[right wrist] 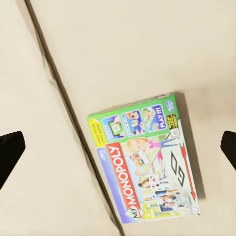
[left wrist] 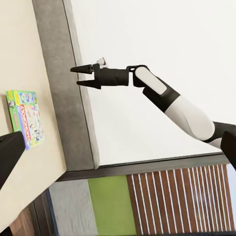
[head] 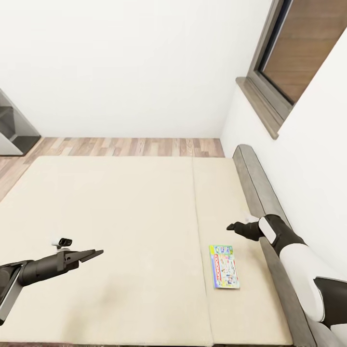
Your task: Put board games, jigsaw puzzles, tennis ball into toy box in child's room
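Note:
One board game [head: 224, 266], a flat green-and-white Monopoly box with a red strip, lies on the bed [head: 120, 217], on the narrow mattress section beside the dark grey headboard [head: 255, 188]. My right gripper [head: 232, 226] hovers open above the mattress just beyond the box. The right wrist view looks straight down on the board game [right wrist: 145, 160], which lies between the spread fingertips [right wrist: 12, 150]. My left gripper [head: 96, 253] is open and empty over the mattress, well left of the box. The left wrist view takes in the board game [left wrist: 27, 118] and the open right gripper [left wrist: 78, 76].
A dark-framed window [head: 299, 53] with a deep sill is set in the white wall behind the headboard. Wood-plank floor [head: 130, 147] runs past the bed's far edge. A dark grey shelf unit [head: 12, 130] stands at the far left.

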Tool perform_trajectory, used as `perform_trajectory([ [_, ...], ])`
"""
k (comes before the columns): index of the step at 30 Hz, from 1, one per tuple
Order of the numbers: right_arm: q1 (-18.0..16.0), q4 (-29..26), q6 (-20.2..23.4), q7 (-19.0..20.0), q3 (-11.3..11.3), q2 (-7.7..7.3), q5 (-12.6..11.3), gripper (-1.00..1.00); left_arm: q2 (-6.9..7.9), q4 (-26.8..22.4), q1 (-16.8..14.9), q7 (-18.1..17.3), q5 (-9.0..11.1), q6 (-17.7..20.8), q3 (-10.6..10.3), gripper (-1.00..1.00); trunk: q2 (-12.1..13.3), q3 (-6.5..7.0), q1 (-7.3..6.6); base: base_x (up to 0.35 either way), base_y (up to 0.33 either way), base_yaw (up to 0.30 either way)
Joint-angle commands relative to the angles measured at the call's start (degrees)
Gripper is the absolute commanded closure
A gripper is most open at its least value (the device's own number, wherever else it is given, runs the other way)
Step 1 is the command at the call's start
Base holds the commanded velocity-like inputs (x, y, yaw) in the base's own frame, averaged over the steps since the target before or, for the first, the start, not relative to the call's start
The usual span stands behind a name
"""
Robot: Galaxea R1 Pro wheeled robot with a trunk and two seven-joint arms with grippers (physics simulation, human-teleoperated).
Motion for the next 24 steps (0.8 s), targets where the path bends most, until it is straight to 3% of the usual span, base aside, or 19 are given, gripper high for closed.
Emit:
perform_trajectory([
  [1, -0.03, -0.04, 0.3, 0.43, -0.37, 0.01, 0.47, -1.0, 0.02, -0.01, -0.02, -0.21, -0.01, 0.61, -0.02, -1.0, -0.1, -0.18, 0.03, 0.0, 0.0, 0.0],
  [24, -0.01, 0.31, 0.18, 2.94, -0.3, -0.14, 0.5, -1.0, -0.01, -0.03, -0.02, -0.21, 0.05, 0.3, -0.02, -1.0, -0.1, -2.36, 0.03, 0.0, 0.0, 0.0],
])
